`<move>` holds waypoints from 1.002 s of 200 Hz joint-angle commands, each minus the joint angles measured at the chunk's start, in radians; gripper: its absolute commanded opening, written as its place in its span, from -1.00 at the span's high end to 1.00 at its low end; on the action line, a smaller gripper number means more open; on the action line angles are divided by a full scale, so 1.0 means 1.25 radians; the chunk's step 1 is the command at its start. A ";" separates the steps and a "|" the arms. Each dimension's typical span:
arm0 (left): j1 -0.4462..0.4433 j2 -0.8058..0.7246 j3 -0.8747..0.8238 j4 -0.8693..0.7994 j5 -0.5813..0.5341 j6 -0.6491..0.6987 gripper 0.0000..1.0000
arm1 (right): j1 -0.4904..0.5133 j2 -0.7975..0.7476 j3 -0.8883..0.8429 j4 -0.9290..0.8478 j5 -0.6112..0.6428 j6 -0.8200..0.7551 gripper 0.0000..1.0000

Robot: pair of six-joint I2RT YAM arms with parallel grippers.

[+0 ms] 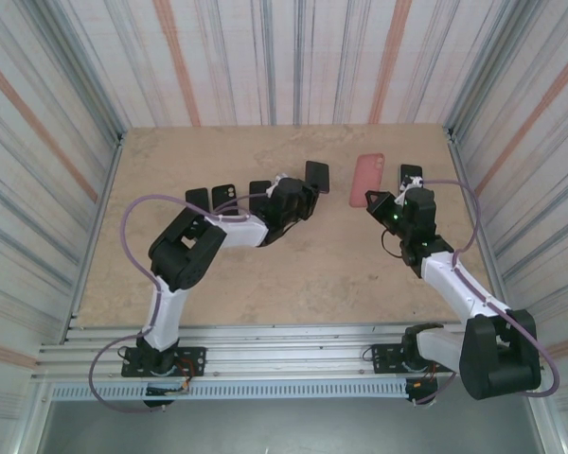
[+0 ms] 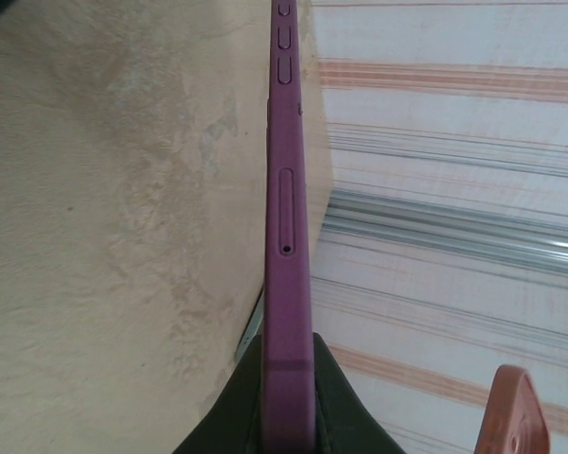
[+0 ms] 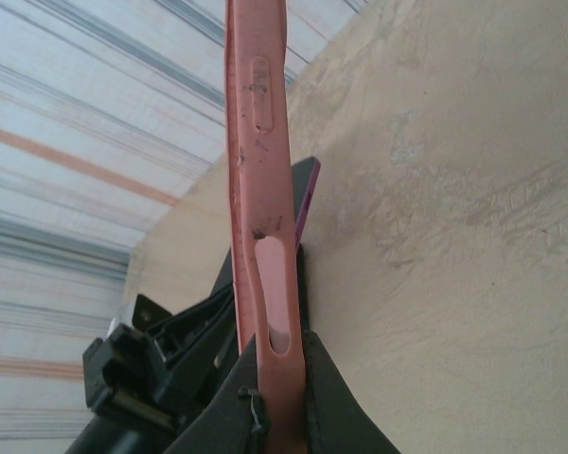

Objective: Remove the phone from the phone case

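Evidently separated | left gripper (image 2: pixel 289 383) clamped on phone (image 2: pixel 289 236), right gripper (image 3: pixel 276 378) clamped on case (image 3: pixel 260 142), held apart near far edge of bench (image 1: pixel 265 274) | next, likely: lower both, release gently.

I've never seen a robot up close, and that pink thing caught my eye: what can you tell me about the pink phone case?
The pink phone case is salmon-coloured and looks like soft, rubbery plastic, marked with dark scuffs. Edge-on, its side shows a raised button strip and a long cut-out. It looks empty. The right gripper is shut on its near end, holding it over the far side of the table, broad face toward the overhead camera.
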 commanded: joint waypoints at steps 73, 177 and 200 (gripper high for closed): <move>-0.022 0.089 0.069 0.026 -0.032 -0.069 1.00 | -0.026 -0.009 -0.044 0.013 -0.011 -0.010 0.92; -0.025 0.123 0.081 0.004 0.023 -0.106 0.86 | -0.025 0.007 -0.056 0.033 -0.015 0.007 0.92; -0.027 0.125 0.085 -0.005 0.030 -0.116 0.81 | -0.026 0.006 -0.058 0.031 -0.013 0.007 0.92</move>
